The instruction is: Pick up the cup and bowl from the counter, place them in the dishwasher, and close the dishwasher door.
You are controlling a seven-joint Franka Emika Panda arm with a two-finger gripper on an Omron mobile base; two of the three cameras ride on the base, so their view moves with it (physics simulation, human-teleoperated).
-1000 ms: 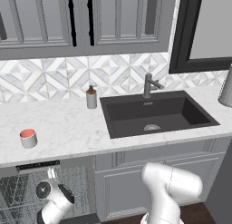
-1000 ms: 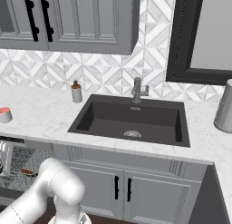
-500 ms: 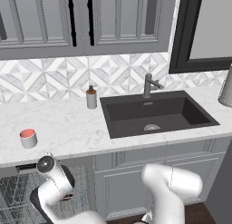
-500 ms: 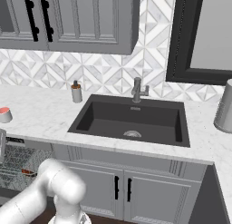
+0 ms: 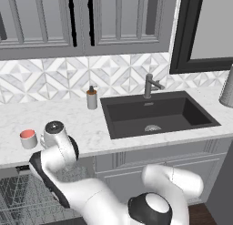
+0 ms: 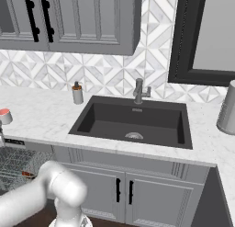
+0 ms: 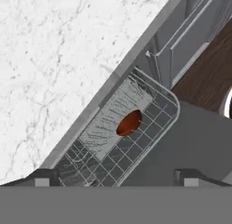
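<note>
One cup [image 5: 28, 138], grey with a salmon-red top, stands on the white marble counter [image 5: 68, 119] to the left of the dark sink [image 5: 157, 115]; in the right base view it sits at the far left edge of the counter [image 6: 4, 116]. The arm's hand rises just beside it on the right in the left base view, over the counter's front edge.

The bowl [image 7: 129, 122], dark reddish-brown, lies in the wire rack [image 7: 136, 141] of the open dishwasher [image 7: 113, 146], below the counter's lip. In the left base view the rack [image 5: 22, 196] shows at the lower left, under the counter.

The gripper [image 7: 115, 177] looks down over the rack and the counter edge; its two dark fingertips [image 7: 43, 177] stand wide apart with nothing between them.

A grey soap bottle [image 5: 92, 99] with a brown top stands behind the counter near the sink's left corner, and a faucet [image 5: 150, 85] rises at the sink's back.
</note>
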